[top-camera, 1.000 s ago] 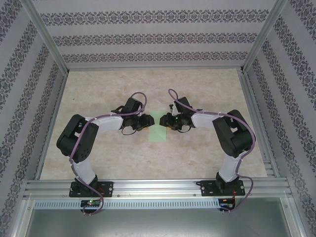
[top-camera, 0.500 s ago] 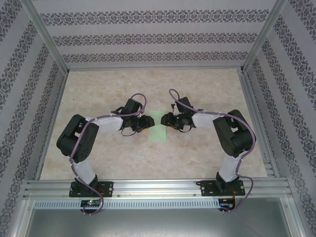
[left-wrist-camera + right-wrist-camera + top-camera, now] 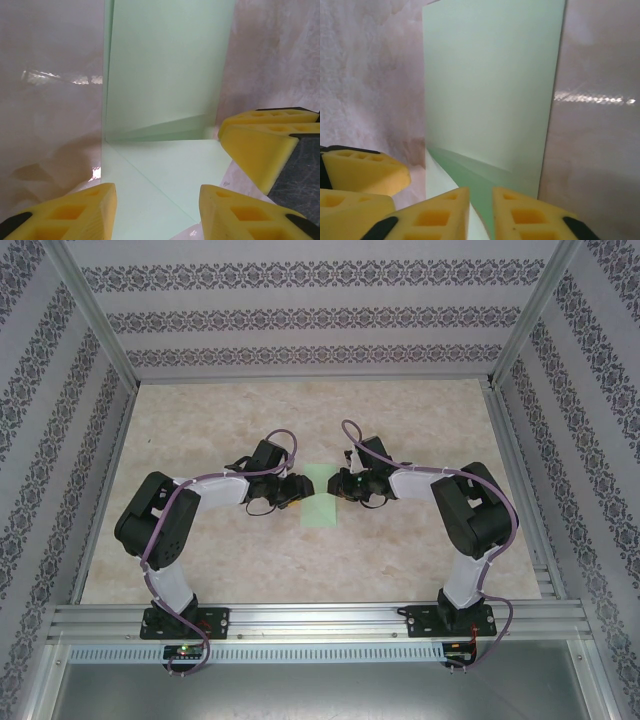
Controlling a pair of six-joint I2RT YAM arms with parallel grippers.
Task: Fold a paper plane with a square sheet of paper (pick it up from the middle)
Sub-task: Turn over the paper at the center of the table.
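**Top view, compared with one second earlier.** The left gripper (image 3: 297, 489) has edged a little to the right, further over the left edge of the square sheet of paper (image 3: 321, 512). The right gripper (image 3: 338, 486) has hardly moved over the opposite edge, and the green strip showing between the two heads is no narrower. The green indicator light (image 3: 345, 482) on the right wrist was lit a second ago and hidden half a second ago; it shows again.

**Right wrist view.** The fingers (image 3: 445, 210) now stand closed to a slit, with the sheet's edge running into it. Their earlier spacing is too small to tell from above.
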